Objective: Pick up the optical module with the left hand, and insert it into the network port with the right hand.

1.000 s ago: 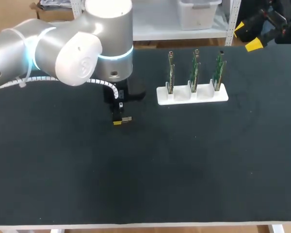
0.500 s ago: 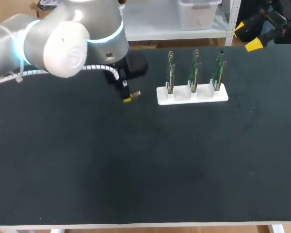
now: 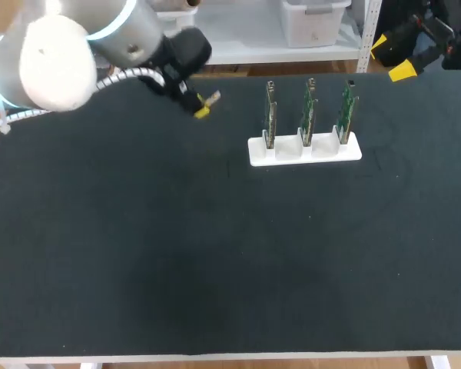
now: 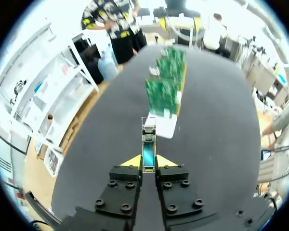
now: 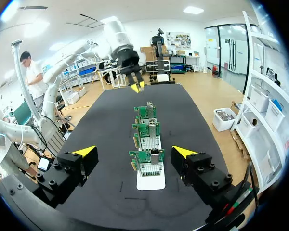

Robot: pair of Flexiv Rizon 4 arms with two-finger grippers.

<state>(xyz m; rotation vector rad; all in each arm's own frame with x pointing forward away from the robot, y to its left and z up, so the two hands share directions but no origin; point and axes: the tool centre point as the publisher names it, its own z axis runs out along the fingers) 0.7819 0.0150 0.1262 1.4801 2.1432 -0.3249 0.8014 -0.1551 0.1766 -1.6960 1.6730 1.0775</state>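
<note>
Yellow-tipped, the left gripper (image 3: 203,106) has climbed from the frame's middle left to its upper left, carrying the module (image 3: 213,98) off the black table (image 3: 215,269). Pickup looks done; the handover comes next. 1 white stand (image 3: 305,151) holds 3 green boards (image 3: 307,111).

Left wrist view: its fingers (image 4: 130,161) pinch 1 module.

Right wrist view: the right gripper (image 5: 135,153) is spread wide and empty, with 3 boards ahead.

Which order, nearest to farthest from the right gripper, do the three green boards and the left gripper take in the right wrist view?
1. Near board, directly ahead.
2. Middle board, behind it.
3. Far board, last in row.
4. Left gripper, beyond them, raised.
</note>
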